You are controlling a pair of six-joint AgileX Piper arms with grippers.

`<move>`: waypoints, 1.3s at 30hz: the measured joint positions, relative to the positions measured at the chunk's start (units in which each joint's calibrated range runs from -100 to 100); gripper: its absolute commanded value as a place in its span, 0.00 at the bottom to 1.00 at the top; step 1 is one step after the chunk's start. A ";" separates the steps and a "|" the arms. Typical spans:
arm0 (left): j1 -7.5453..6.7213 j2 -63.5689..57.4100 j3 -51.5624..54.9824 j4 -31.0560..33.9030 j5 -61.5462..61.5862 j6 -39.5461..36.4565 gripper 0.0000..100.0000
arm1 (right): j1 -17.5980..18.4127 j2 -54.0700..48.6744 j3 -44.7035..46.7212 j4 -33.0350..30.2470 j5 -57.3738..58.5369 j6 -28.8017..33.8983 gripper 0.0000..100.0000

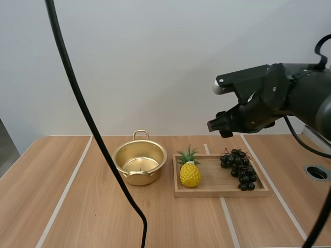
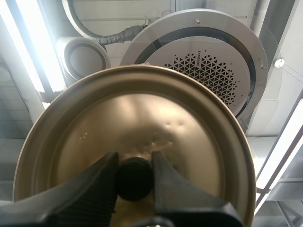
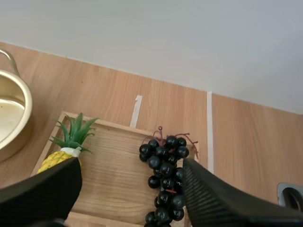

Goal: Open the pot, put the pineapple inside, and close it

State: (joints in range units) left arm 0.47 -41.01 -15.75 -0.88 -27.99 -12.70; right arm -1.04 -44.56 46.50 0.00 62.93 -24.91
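Left wrist view: the left gripper (image 2: 135, 165) clamps the knob (image 2: 135, 183) of the gold lid (image 2: 142, 113). The right gripper (image 3: 131, 163) hangs, fingers apart, above the wooden tray (image 1: 217, 192), where the pineapple (image 1: 190, 173) stands left of the grapes (image 1: 239, 168); the open pot (image 1: 139, 163) sits farther left.

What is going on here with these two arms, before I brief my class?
The left pincer grips the lid by its knob, held clear of the pot, which stands open on the table. The right pincer is open above the wooden tray, where the pineapple and the grapes sit.
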 measured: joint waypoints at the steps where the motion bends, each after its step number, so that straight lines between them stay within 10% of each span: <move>1: 0.00 0.00 0.00 0.43 0.00 -0.34 0.00 | 0.00 1.86 0.00 0.00 -0.53 0.12 1.00; 39: 0.00 0.00 0.00 4.30 2.41 -0.34 0.00 | -1.37 28.32 -3.07 -24.42 -14.13 15.81 1.00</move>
State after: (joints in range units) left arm 0.47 -41.01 -15.75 3.41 -25.59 -13.04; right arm -2.41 -16.23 43.43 -24.42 48.80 -9.11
